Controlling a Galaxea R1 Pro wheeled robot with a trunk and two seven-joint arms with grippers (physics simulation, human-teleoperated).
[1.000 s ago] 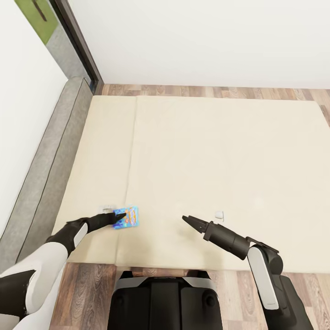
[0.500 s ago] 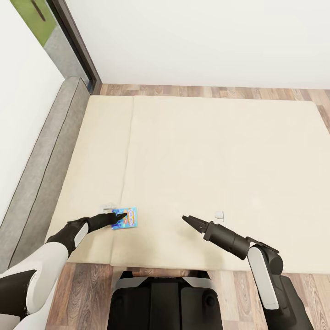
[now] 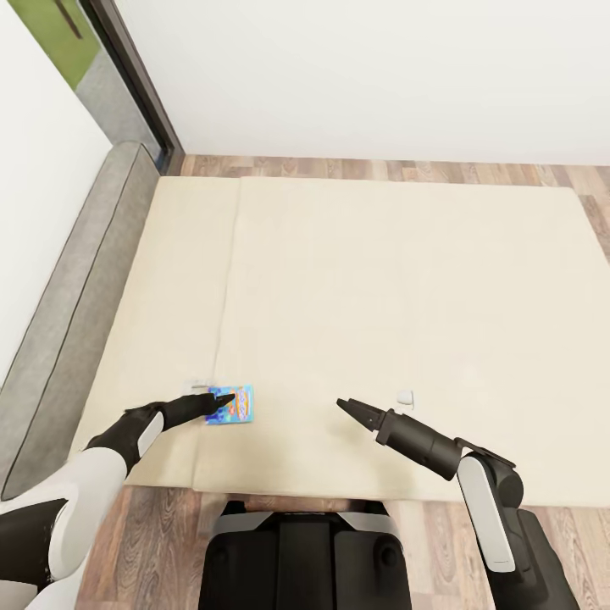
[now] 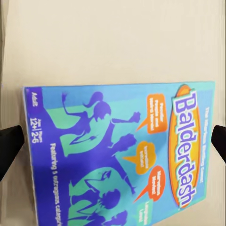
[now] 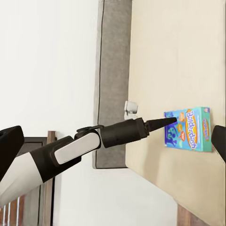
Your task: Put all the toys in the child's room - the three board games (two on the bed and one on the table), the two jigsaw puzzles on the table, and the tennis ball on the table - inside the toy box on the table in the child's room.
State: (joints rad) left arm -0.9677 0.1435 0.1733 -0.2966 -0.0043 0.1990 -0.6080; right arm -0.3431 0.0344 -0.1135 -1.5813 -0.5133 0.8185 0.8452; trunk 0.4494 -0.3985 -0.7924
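Risk first: our left gripper [image 3: 222, 396] carries the blue board game [image 3: 234, 404] above the bed [image 3: 381, 280], fingers spread wide on either side of the box and holding it. We judge that closing on so thin a box could just push it along the soft mattress. Over to the right, our right gripper [image 3: 346, 406] hangs empty above the bed, fingertips wide apart.

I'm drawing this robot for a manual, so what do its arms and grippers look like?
Both arms have glossy white shells over black joints, then a round black forearm tapering toward the tip. The left gripper and right gripper are matte black, each ending in slim pointed fingers. No cables or markings are visible.
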